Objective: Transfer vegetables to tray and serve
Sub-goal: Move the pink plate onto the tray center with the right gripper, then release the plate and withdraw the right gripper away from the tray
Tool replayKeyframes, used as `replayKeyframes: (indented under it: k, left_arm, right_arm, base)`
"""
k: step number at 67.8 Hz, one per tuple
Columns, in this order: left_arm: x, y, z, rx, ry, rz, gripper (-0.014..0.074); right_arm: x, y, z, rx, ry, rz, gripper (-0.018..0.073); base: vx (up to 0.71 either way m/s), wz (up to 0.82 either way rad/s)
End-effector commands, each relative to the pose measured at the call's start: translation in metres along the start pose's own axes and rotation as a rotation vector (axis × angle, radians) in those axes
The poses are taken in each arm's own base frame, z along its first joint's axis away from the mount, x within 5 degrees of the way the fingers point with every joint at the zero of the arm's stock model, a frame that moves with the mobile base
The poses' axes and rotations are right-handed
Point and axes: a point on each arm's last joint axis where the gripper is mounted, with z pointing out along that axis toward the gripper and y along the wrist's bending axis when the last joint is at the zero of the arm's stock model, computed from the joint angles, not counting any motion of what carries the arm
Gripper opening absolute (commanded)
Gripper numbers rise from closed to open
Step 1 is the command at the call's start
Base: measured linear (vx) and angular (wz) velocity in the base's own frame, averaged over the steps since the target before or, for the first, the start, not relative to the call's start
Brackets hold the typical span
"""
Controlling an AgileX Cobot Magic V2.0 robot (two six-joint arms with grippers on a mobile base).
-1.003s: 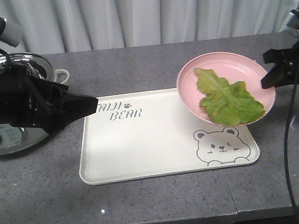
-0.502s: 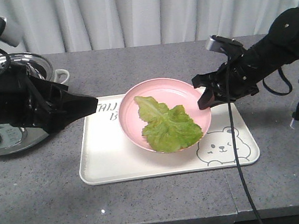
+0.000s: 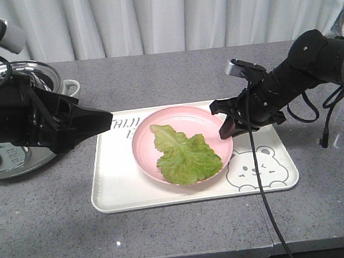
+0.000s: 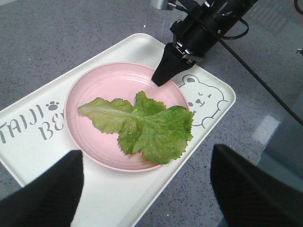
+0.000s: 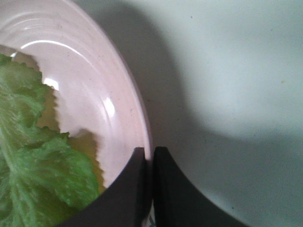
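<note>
Lettuce leaf (image 3: 187, 157) lies flat in pink plate (image 3: 176, 114) over the tray (image 3: 135, 187), long axis back-left to front-right, just left of right gripper (image 3: 226, 130) clamped on the plate rim; left gripper (image 3: 105, 119), fingers spread, sits farther off.

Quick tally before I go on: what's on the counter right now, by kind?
lettuce leaf: 1
pink plate: 1
tray: 1
steel pot: 1
Total: 4
</note>
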Motion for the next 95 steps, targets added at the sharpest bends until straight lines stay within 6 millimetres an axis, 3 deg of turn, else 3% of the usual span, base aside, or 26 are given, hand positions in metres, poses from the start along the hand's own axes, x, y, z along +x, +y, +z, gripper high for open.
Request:
replayKeyframes:
  k: [1, 25, 38, 56, 77, 88, 95]
  left_arm:
    - [-0.013, -0.006, -0.012, -0.002, -0.092, -0.006, 0.0534]
    - [-0.013, -0.006, -0.012, -0.002, -0.092, -0.006, 0.0534]
    - [-0.013, -0.006, -0.012, -0.002, -0.092, -0.006, 0.0534]
    - [-0.013, -0.006, -0.012, -0.002, -0.092, -0.006, 0.0534]
    - [-0.013, -0.006, -0.012, -0.002, -0.092, -0.006, 0.0534]
    - [-0.013, -0.006, -0.012, -0.002, -0.092, -0.006, 0.0534]
    - [-0.013, -0.006, -0.012, -0.002, -0.092, -0.006, 0.0534]
  right_arm:
    - [-0.01, 0.016, -0.025, -0.033, -0.094, -0.011, 0.0042]
    - [-0.01, 0.016, -0.027, -0.029, -0.104, -0.023, 0.029]
    - [-0.009, 0.02, -0.044, 0.025, -0.124, -0.093, 0.0316]
    - [0.002, 0.038, -0.103, 0.171, -0.205, -0.21, 0.0315]
    - [0.036, 0.081, -0.191, 0.21, -0.382, -0.326, 0.0313]
    - [0.058, 0.097, -0.222, 0.211, -0.423, -0.362, 0.0297]
    - [0.071, 0.101, -0.23, 0.211, -0.44, -0.369, 0.0283]
  base:
    - [0.0, 0.0]
    - [0.0, 0.0]
    - [0.0, 0.0]
    - [0.0, 0.0]
    - [0.0, 0.0]
    - [0.0, 0.0]
    - [0.0, 0.0]
